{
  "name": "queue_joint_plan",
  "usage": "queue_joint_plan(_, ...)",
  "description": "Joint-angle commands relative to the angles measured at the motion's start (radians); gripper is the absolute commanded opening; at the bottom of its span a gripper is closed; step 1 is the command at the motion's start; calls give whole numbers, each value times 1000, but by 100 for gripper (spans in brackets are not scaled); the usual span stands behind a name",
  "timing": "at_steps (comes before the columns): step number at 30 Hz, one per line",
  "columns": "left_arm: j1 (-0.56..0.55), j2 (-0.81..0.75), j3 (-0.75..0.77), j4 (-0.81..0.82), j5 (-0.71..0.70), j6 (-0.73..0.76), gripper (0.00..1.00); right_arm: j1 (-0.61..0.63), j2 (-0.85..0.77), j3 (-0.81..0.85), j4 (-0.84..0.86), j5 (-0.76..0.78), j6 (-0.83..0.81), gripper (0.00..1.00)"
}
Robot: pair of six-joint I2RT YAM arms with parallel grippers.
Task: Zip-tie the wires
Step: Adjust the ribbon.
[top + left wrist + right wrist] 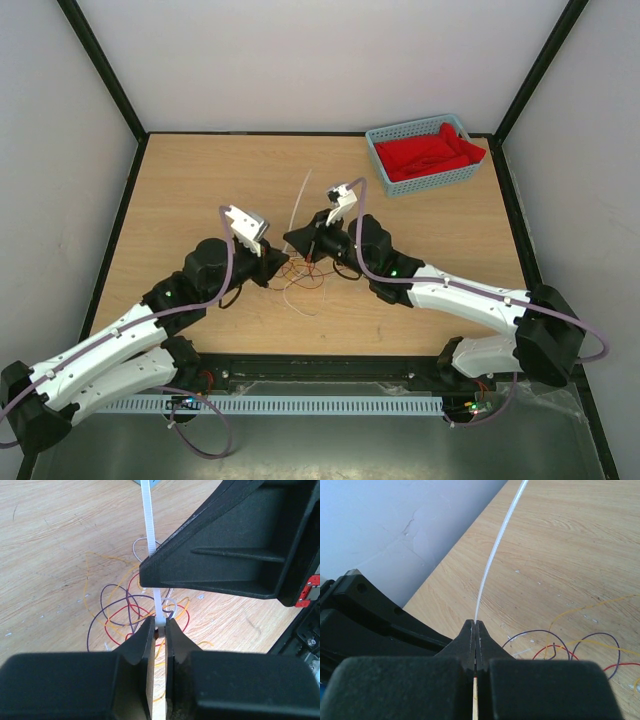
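The wires (305, 276) lie as a loose tangle of red, orange and dark strands on the wooden table (180, 200), between the two arms. In the left wrist view the wires (117, 612) curl just beyond my left gripper (160, 625), which is shut on the head end of a white zip tie (148, 525). The strap rises away from it and passes behind the right gripper's black body (225, 555). My right gripper (475, 625) is shut on the zip tie's thin strap (492, 555), with the wires (570, 645) to its right. From above, both grippers meet, left (280, 262) and right (291, 241).
A blue basket (378, 150) holding red cloth (430, 155) stands at the table's back right corner. Dark frame posts and white walls enclose the table. The zip tie's free tail (300, 200) sticks out toward the back of the table.
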Motion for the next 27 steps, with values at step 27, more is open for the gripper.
queue_joint_plan(27, -9, 12, 138, -90, -58, 135, 39, -41, -3, -31, 155, -119, 107, 0)
